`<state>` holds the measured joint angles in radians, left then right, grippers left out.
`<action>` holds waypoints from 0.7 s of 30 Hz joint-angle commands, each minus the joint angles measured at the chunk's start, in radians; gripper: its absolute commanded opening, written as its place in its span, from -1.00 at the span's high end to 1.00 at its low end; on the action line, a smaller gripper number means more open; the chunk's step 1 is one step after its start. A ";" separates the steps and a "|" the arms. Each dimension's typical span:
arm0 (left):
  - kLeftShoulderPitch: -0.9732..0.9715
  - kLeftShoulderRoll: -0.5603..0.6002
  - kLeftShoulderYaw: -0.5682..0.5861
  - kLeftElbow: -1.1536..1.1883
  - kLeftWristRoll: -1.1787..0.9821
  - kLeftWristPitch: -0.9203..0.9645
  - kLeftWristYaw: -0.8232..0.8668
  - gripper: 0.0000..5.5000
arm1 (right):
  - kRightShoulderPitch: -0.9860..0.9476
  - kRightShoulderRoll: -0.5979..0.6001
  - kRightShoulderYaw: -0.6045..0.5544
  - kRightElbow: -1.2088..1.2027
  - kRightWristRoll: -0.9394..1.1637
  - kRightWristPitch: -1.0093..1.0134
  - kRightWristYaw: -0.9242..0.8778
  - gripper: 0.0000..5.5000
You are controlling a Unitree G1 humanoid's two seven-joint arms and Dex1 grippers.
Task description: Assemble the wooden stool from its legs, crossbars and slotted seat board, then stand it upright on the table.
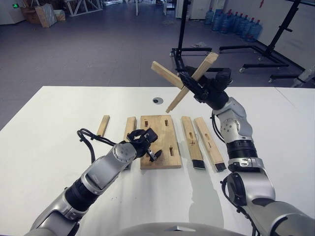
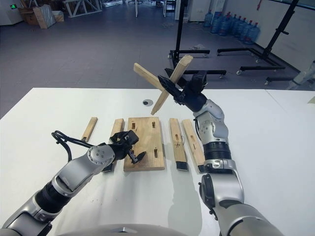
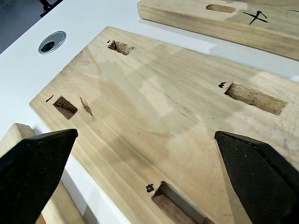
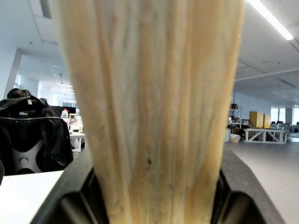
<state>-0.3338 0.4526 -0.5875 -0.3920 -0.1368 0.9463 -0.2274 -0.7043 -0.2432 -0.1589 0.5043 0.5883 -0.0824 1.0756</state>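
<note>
Head view, crossbars: the crossed crossbars (image 1: 165, 73) were held in the air over the far side of the table (image 1: 59, 113), pinched at their joint by the right gripper (image 1: 196, 89).
Head view, seat board: the seat board (image 1: 162, 129) lay flat, its long axis running near to far. It was nearer than the crossbars and to their left, with two legs (image 1: 191, 137) on its right, and one leg and a short bar on its left.
Head view, nearer arm: the left gripper (image 1: 153, 143) hovered over the board's near left corner, much closer to it than the right.
Left wrist view: its fingers (image 3: 32, 172) were spread wide above the board and held nothing; they probably did not touch it.
Right wrist view: one bar stood clamped between the right gripper's fingers.
</note>
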 commanded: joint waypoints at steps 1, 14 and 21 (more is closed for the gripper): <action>0.033 0.080 -0.034 0.003 0.059 0.010 -0.049 -0.96 | -0.047 0.000 -0.015 0.013 -0.012 -0.032 0.009 0.25; 0.166 0.165 0.041 -0.068 0.076 0.013 -0.171 -0.96 | -0.009 -0.038 0.008 -0.086 0.008 0.119 0.061 0.25; 0.229 0.202 0.024 -0.130 0.086 0.017 -0.212 -0.96 | 0.001 -0.051 0.015 -0.117 0.015 0.181 0.097 0.25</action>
<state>-0.1685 0.6179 -0.5138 -0.5474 -0.0372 0.9067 -0.3892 -0.7130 -0.2775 -0.1485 0.4125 0.5974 0.0808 1.1596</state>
